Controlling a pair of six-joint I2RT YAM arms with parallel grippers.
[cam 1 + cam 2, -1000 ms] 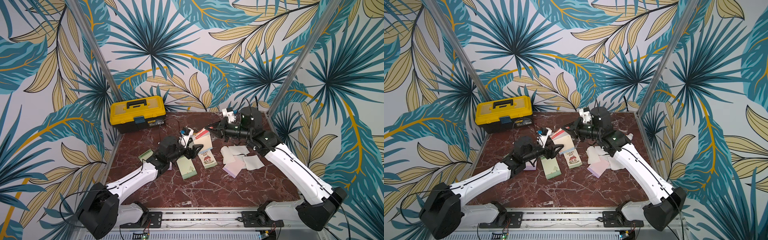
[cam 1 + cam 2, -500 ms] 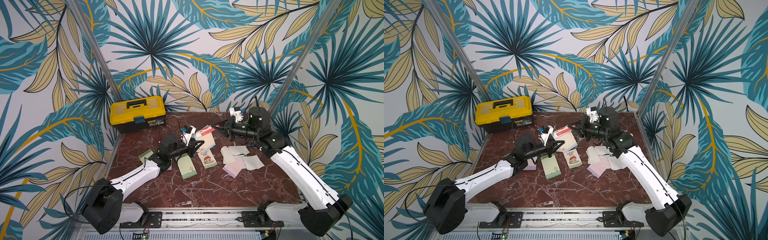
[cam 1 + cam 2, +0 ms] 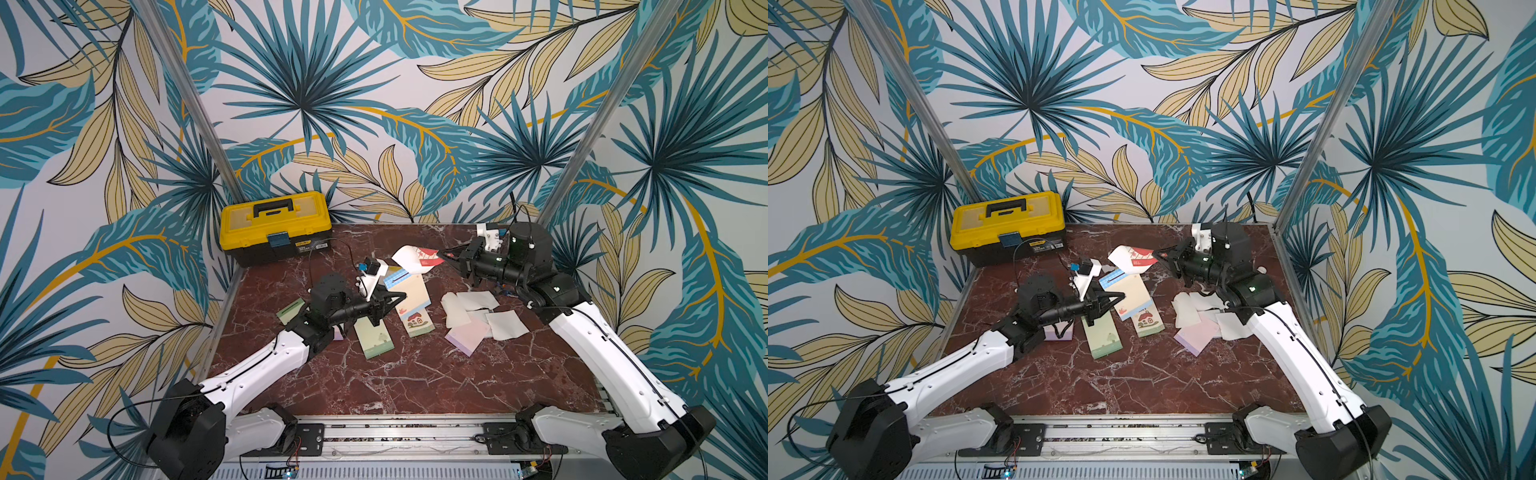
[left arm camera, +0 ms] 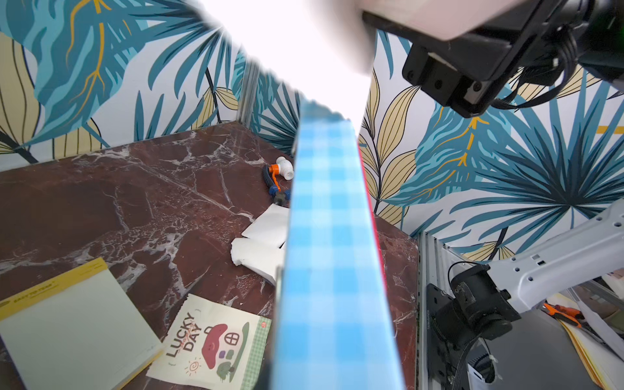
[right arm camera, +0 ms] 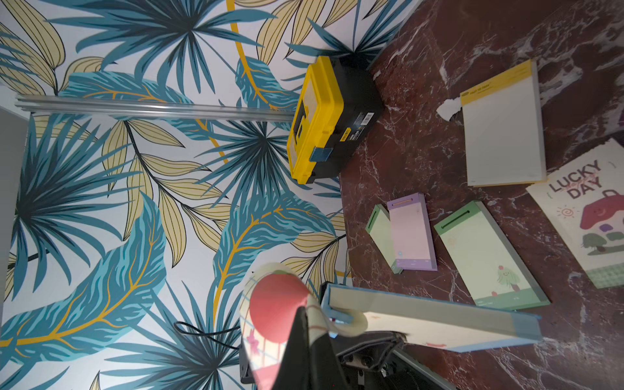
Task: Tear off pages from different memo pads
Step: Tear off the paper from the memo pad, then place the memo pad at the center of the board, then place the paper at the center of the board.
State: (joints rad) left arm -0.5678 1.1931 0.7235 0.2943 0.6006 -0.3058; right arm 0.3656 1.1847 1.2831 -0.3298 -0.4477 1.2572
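The left gripper (image 3: pixel 394 297) is clamped on the blue-bound memo pad (image 3: pixel 411 291) and holds it tilted off the marble table (image 3: pixel 374 390) — the pad's checked binding fills the left wrist view. The right gripper (image 3: pixel 444 252) is pinched tight on the pad's apple-printed page (image 3: pixel 415 257), which curls upward while its lower edge meets the binding. Close by on the table lie the "LUCKY DAY" pad (image 3: pixel 419 323) and a green pad (image 3: pixel 374 340). Loose pages (image 3: pixel 505 325) are scattered beside the right arm.
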